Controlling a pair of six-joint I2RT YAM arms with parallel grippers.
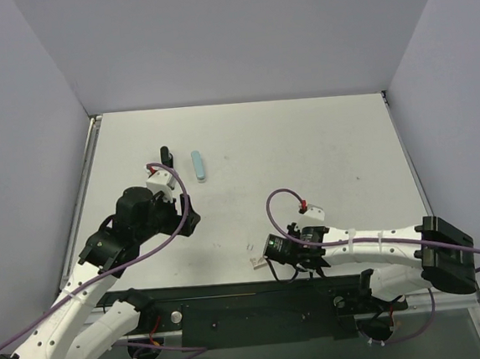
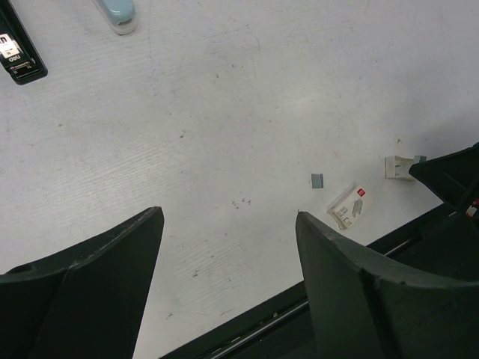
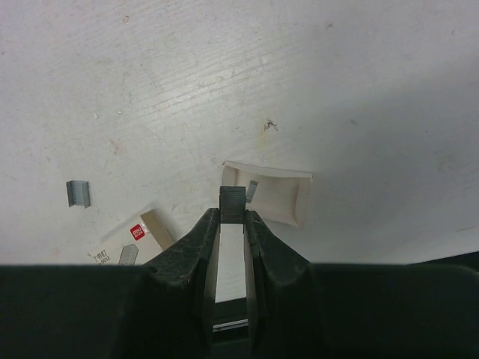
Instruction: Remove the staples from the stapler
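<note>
A black stapler part lies at the back left, and a light blue oblong piece lies beside it. Both also show in the left wrist view: the black part and the blue piece. My right gripper is shut on a short grey strip of staples, just above the near wall of a small white tray that holds another staple bit. My left gripper is open and empty above bare table. In the top view it is left of the right gripper.
A loose grey staple block lies left of the tray. A staple box sleeve with a red label lies near the table's front edge. The black base rail runs along that edge.
</note>
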